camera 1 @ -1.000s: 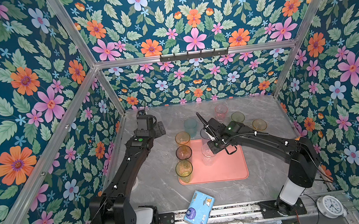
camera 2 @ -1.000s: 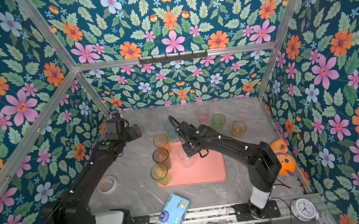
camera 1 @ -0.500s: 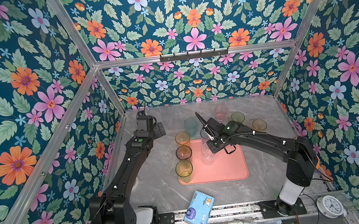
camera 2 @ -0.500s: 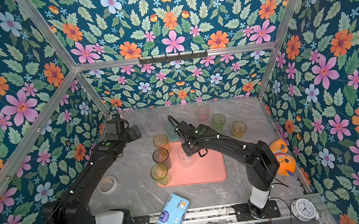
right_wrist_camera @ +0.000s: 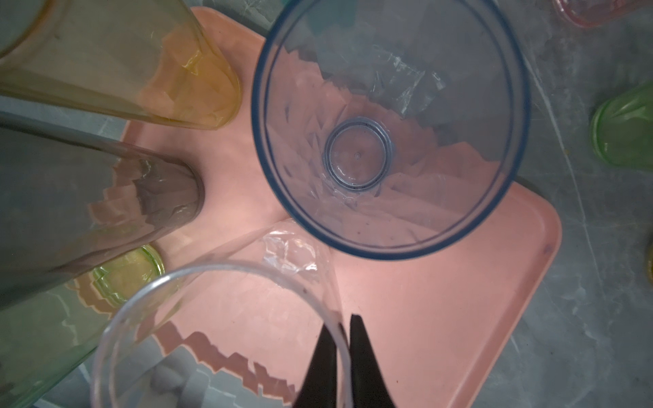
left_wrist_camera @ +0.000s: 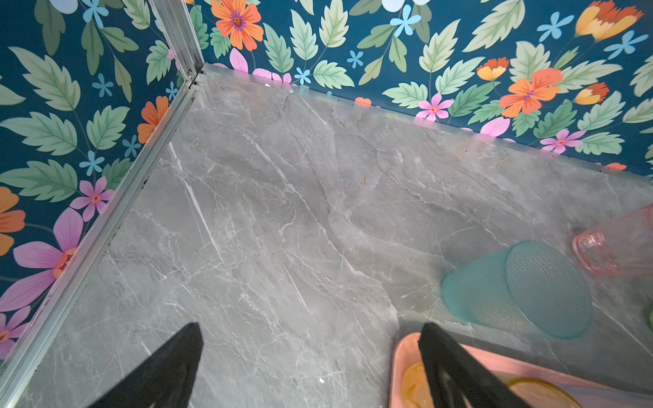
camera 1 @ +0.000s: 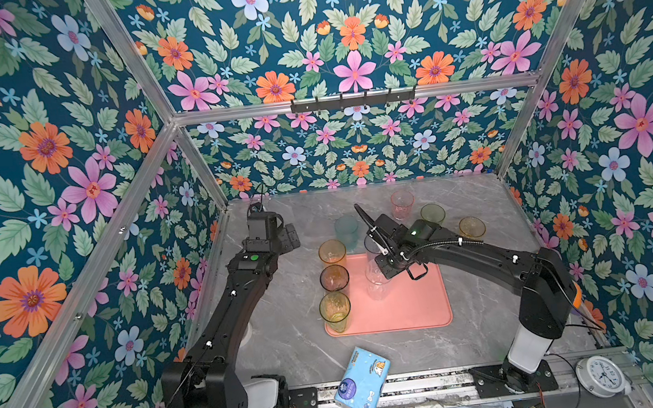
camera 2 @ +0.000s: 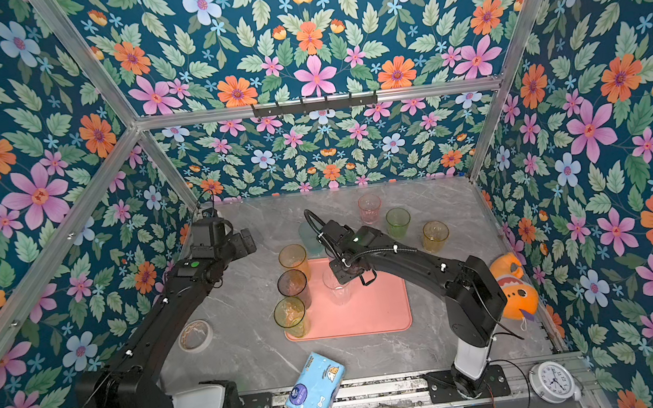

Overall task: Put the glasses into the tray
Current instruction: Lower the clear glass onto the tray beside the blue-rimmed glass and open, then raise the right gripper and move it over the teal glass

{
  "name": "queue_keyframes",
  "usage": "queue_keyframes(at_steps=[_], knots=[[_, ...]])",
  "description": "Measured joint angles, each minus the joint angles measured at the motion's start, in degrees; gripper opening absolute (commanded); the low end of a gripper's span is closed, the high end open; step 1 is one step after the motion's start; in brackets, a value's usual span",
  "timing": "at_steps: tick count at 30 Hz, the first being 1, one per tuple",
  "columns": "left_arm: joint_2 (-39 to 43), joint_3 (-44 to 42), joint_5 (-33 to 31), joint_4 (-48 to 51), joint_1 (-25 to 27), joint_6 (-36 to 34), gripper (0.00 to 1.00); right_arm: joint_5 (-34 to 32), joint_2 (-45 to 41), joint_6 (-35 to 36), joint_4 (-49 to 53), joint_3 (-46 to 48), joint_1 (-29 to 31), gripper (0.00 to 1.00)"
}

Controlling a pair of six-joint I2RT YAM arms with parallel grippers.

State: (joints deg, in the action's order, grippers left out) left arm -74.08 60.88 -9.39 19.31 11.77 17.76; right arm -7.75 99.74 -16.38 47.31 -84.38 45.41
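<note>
we count five of the nine glasses in the tray (camera 1: 420,303) and four left on the worktop (camera 1: 290,343). along the tray's left edge stand the tall amber tumbler (camera 1: 332,251), the grey tumbler (camera 1: 333,278) and the yellow tumbler (camera 1: 335,312). beside them, further in, are the blue tumbler (camera 1: 372,246) and the clear tumbler (camera 1: 378,285).

the clear one is the glass in hand. in the right wrist view the right gripper (right_wrist_camera: 341,321) has its jaws pinched on the wall of that tumbler at the rim, one inside and one outside. its base looks down on the pink surface, so we judge this placement to be all but finished, needing only release and a straight lift clear of the close-packed neighbours.

the left gripper (left_wrist_camera: 310,325) hovers over bare worktop near the far left corner, jaws spread wide and holding nothing.

outside the tray, behind its far edge, wait the teal tumbler (camera 1: 346,228), the pink tumbler (camera 1: 402,204), the green tumbler (camera 1: 432,214) and the short amber tumbler (camera 1: 472,227). the tray's right half is bare, so we think there is room for all four.
</note>
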Motion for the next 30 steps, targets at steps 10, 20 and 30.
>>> queue_keyframes(at_steps=[10,20,30], knots=[[0.00,0.00,0.35,0.00,-0.02,-0.09,0.98,-0.61,-0.07,-0.17,1.01,-0.52,0.00,0.33],[0.37,0.00,0.35,0.00,-0.04,-0.09,0.98,-1.29,-1.99,-0.15,2.54,-2.47,0.00,0.46],[0.76,0.00,0.33,0.00,-0.13,-0.09,0.98,-1.44,-6.54,0.09,3.58,-5.20,-0.04,0.50]])
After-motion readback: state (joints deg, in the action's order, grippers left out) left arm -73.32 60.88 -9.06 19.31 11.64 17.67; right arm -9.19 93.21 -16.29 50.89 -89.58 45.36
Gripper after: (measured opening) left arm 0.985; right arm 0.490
